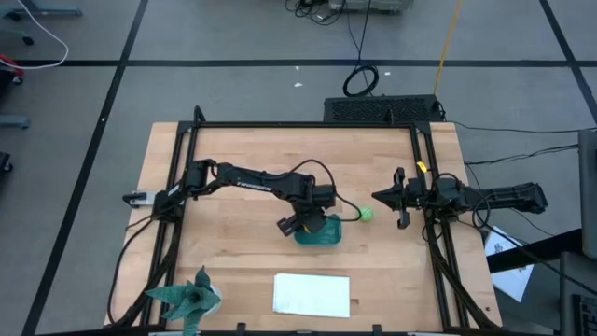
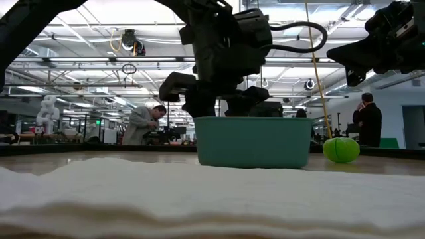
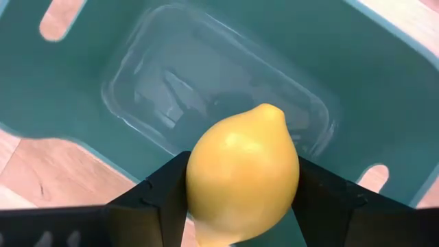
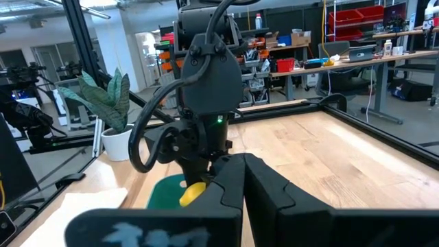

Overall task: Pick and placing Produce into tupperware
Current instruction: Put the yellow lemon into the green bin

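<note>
Holding the Lemon Over an Empty Tub

Hovering above the small teal-blue rectangular plastic tub (image 1: 319, 231), the left gripper (image 3: 241, 206) has its two dark fingers clamped on the smooth yellow lemon-shaped toy (image 3: 243, 173), which hangs just over the tub's open mouth. The tub's floor looks bare, so I judge nothing has been placed yet; this would be the first piece in. A bright green round toy (image 1: 366, 214) rests on the wooden table just beside the tub. No dark brownish-red piece is visible. The right gripper (image 1: 384, 196) waits near the table's right side, fingers closed on nothing.
</note>
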